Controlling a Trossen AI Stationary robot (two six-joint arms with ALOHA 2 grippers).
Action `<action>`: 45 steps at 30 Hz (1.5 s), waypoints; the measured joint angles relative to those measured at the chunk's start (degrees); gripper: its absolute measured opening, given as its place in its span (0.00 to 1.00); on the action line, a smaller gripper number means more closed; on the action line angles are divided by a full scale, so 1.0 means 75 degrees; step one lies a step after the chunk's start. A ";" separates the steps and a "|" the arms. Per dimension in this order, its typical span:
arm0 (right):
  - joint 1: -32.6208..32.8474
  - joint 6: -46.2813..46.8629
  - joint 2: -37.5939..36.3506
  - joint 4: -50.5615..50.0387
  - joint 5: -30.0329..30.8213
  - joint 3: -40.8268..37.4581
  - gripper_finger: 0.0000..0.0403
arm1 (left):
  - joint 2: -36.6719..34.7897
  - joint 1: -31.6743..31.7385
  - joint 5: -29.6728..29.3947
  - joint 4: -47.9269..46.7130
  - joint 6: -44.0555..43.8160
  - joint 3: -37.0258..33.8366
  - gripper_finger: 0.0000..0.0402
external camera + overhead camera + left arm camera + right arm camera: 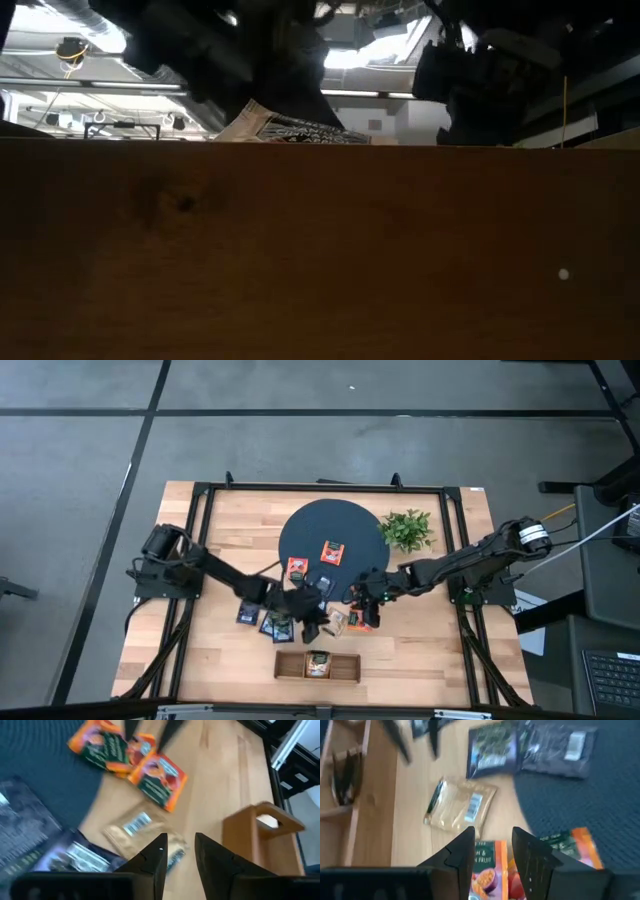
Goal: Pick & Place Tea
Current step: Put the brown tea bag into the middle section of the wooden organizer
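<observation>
Tea sachets lie around the near edge of the round dark mat (330,525). Two orange ones (107,747) (160,777) lie side by side, a beige one (142,832) flat on the wood, and dark ones (495,747) (560,745) at the mat's rim. My left gripper (180,852) is closing just above the beige sachet, nothing between its fingers. My right gripper (492,847) stands open over an orange sachet (487,870); whether the fingers touch it I cannot tell. One sachet (318,664) lies in the wooden tray's (290,665) middle compartment.
A leafy green plant (408,528) stands at the mat's far right. Two more orange sachets (332,552) (297,569) lie on the mat. The two grippers are close together behind the tray. In the low view the tray's wall (320,250) fills the lower part of the picture.
</observation>
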 joint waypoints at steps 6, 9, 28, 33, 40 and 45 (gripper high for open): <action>0.0000 -0.0870 0.0414 0.0076 -0.0417 0.0001 0.33 | 0.0000 0.0210 0.0213 -0.0047 0.0947 0.0000 0.16; 0.0000 -0.1304 0.0581 0.0274 -0.0670 0.0000 0.33 | 0.0007 0.0146 0.0211 -0.0054 0.1569 0.0000 0.12; 0.0076 -0.1759 0.0818 0.1405 -0.1315 0.0003 0.33 | 0.0759 -0.0045 -0.0109 -0.0166 0.4178 0.0000 0.01; 0.0251 -0.1768 0.0818 0.1532 -0.1330 0.0003 0.33 | 0.1060 0.0010 0.0057 -0.0095 0.4294 0.0009 0.01; 0.0315 -0.1789 0.0820 0.1511 -0.0937 0.0003 0.33 | 0.1096 0.0007 -0.0077 -0.0067 0.4582 0.0017 0.00; 0.0315 -0.1479 0.0958 0.1538 -0.0924 0.0003 0.33 | 0.1199 0.0010 -0.0039 -0.0034 0.4213 0.0017 0.00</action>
